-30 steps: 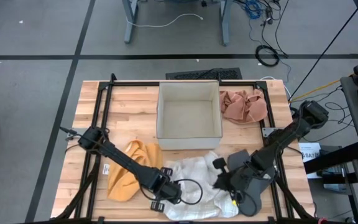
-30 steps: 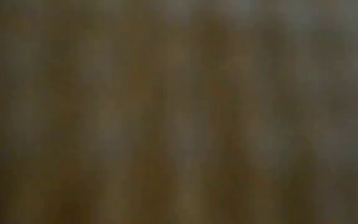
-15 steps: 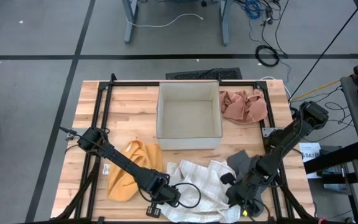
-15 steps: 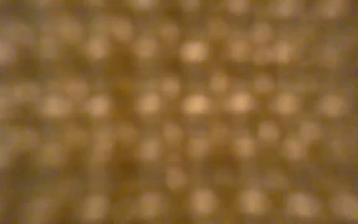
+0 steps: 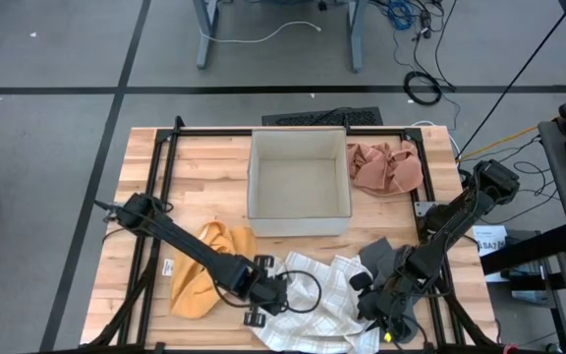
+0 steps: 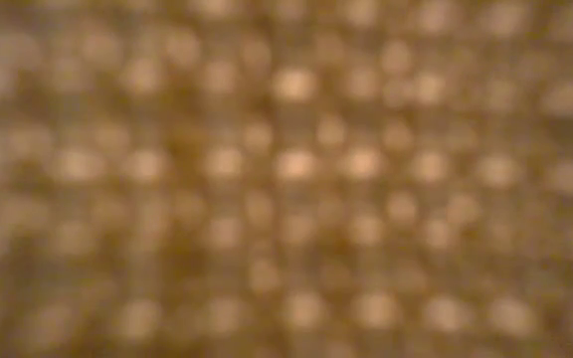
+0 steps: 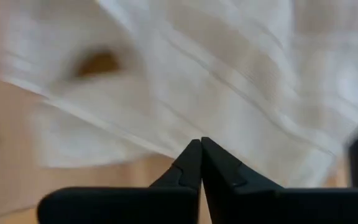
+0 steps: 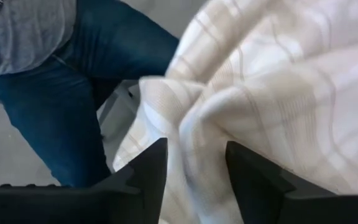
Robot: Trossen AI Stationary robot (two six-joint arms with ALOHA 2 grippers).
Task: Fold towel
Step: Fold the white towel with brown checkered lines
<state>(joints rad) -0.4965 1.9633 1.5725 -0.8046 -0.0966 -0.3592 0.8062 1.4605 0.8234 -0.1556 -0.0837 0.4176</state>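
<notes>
The white checked towel (image 5: 312, 295) lies crumpled at the table's near edge, between my two grippers. My left gripper (image 5: 273, 298) is shut at its left side, with the cloth (image 7: 185, 81) just past the fingertips (image 7: 201, 144). My right gripper (image 5: 376, 310) is open at the towel's right end, and a bunched fold (image 8: 194, 143) stands between its fingers. A blurred weave (image 6: 286, 179) close to the lens fills the low view. My left gripper's shut tips (image 7: 199, 152) point steeply down at the towel's left edge; I cannot tell whether they touch it. My right gripper has one finger (image 8: 151, 165) on each side of a thick towel fold (image 8: 197, 168), which lies against their inner sides, several layers deep. The fingers slant down at it.
A white box (image 5: 298, 187) stands at the middle far side. A pink cloth (image 5: 386, 167) lies to its right, a yellow cloth (image 5: 204, 270) at the near left, a grey cloth (image 5: 379, 256) by my right arm. A person in jeans (image 8: 86, 99) sits beyond the table's edge.
My right gripper has gone toward the table's near right corner, dragging the towel's right part with it. The towel has bunched and turned over there, so its checked side now shows. My left gripper has risen and shifted a little toward the far edge.
</notes>
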